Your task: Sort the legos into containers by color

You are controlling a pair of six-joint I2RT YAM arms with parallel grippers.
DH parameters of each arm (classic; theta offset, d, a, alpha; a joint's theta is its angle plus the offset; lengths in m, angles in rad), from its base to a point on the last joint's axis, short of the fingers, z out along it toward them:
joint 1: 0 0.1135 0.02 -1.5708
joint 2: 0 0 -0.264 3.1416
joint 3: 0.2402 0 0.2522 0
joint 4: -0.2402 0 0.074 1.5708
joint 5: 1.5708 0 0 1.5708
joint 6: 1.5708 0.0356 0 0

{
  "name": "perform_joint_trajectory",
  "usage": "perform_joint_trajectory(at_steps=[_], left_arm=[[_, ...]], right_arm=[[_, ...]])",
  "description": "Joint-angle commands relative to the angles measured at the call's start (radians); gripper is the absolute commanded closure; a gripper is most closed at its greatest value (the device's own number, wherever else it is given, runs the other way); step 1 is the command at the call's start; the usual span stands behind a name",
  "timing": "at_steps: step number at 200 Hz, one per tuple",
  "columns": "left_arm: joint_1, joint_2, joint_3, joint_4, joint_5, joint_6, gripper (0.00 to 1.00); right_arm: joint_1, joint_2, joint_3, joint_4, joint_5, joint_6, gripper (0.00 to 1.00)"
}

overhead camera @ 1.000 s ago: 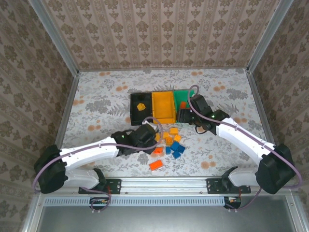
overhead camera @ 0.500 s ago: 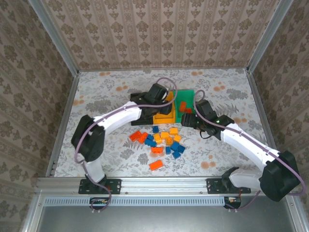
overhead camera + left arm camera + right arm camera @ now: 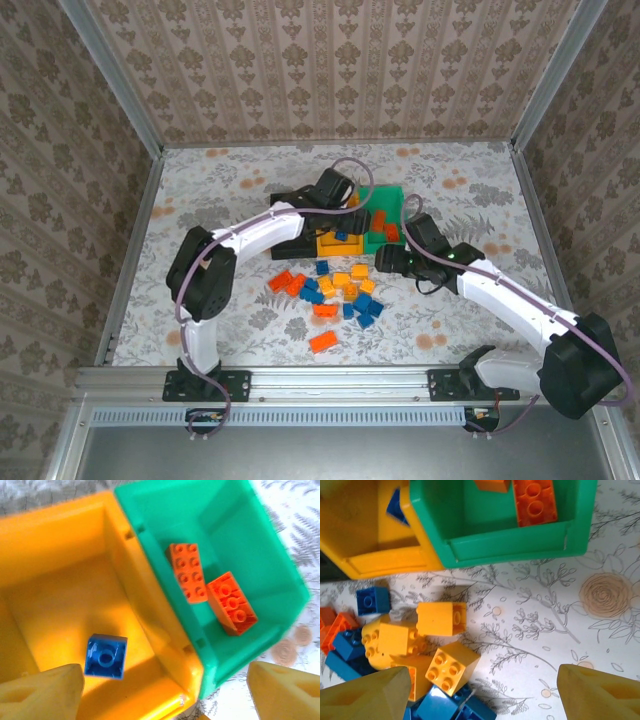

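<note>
My left gripper [image 3: 350, 217] [image 3: 165, 695] hangs open over the near corner of the orange-yellow container [image 3: 337, 243] [image 3: 65, 610], holding nothing. A blue lego [image 3: 105, 656] [image 3: 341, 237] lies inside that container, hollow side up. Two red-orange legos [image 3: 187, 572] [image 3: 231, 602] lie in the green container [image 3: 397, 196] [image 3: 220, 525]. The black container [image 3: 283, 205] is mostly hidden by the left arm. My right gripper [image 3: 392, 263] [image 3: 482, 692] is open and empty, low over the table just right of the loose pile. Yellow legos [image 3: 450, 666] [image 3: 441, 618] lie near its left finger.
The loose pile of red-orange, yellow and blue legos [image 3: 335, 290] lies in front of the containers, with one red-orange lego [image 3: 323, 342] apart, nearer the arm bases. The flowered table [image 3: 220, 200] is walled on three sides.
The left arm swung from the pile up to the containers and its gripper opened; a blue lego now lies in the orange-yellow container. The right gripper drew back from the green container towards the pile.
</note>
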Motion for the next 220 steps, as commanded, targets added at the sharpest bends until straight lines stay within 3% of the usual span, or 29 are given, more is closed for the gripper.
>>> perform_joint_trajectory(at_steps=[1,72,96,120,153,220], left_arm=[[-0.003,-0.177,-0.064,0.057,0.036,-0.017,0.00],[-0.096,-0.629,-0.488,0.071,-0.123,-0.068,0.00],[-0.104,-0.755,-0.608,0.050,-0.167,-0.110,0.00],[-0.104,-0.851,-0.685,0.025,-0.198,-0.143,0.00],[-0.102,-0.928,-0.753,0.009,-0.227,-0.173,0.00],[-0.096,-0.932,-0.781,0.006,-0.231,-0.185,0.00]], right_arm=[[0.042,-0.025,-0.016,-0.089,-0.077,-0.048,0.22],[0.283,0.042,-0.083,-0.158,-0.032,-0.063,0.24],[0.299,0.086,-0.083,-0.131,-0.003,-0.065,0.29],[0.311,0.128,-0.068,-0.126,0.034,-0.066,0.28],[0.311,0.137,-0.064,-0.090,0.113,-0.035,0.28],[0.273,0.238,-0.045,-0.062,0.126,-0.008,0.30]])
